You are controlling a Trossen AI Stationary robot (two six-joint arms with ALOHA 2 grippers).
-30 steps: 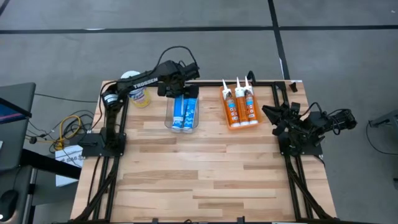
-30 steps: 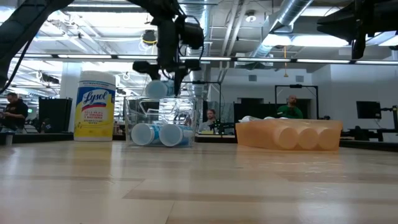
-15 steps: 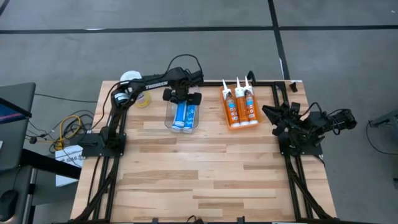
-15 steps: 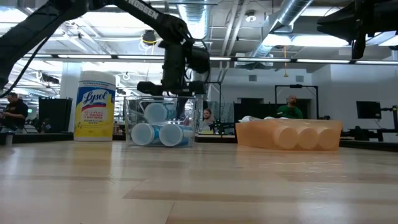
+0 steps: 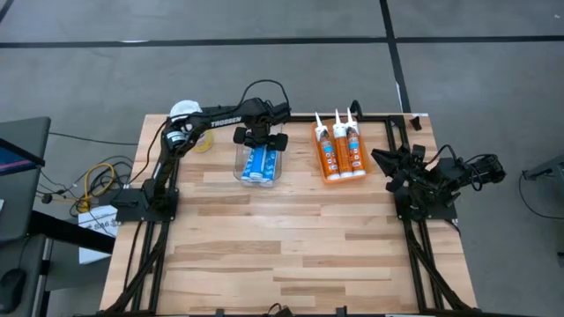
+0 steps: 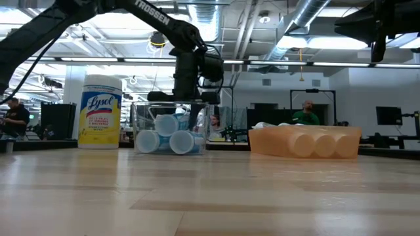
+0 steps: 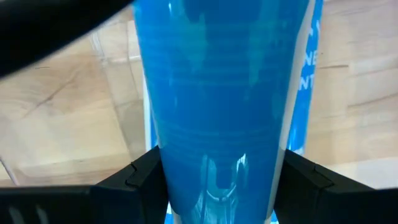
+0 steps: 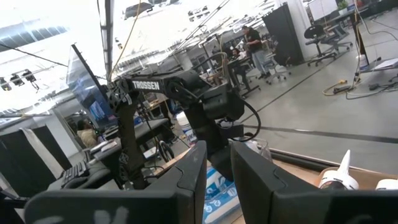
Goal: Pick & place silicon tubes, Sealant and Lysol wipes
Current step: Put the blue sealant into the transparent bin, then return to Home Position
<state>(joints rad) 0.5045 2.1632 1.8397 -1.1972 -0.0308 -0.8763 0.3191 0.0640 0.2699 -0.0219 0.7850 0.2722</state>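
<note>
My left gripper (image 5: 258, 138) reaches down into a clear bin (image 6: 139, 115) at the far middle of the table and is shut on a blue tube (image 7: 217, 93). In the low view that tube's round end (image 6: 165, 124) lies above two other blue tubes (image 6: 180, 141) in the bin. Three orange tubes (image 5: 339, 150) lie side by side to the right. The Lysol wipes canister (image 6: 100, 111) stands upright left of the bin. My right gripper (image 8: 217, 168) waits at the table's right edge, shut and touching nothing. My left gripper pinches the blue tube's round body (image 7: 217, 162) between its two fingers (image 7: 140, 180), one on each long side. The fingers come from above, pointing down, and lie across the tube. The tube lies level inside the bin, over the two tubes below it.
The right arm (image 5: 432, 176) is folded at the right edge. Cables (image 5: 97, 180) hang off the table's left side. Bare wood stretches across the near half of the table (image 5: 291, 255). People and desks show in the room beyond.
My left gripper has gone down with the blue tube, from above the clear bin into it. The tube stayed level and now lies on top of the two tubes in the bin. The gripper has stayed shut on it.
</note>
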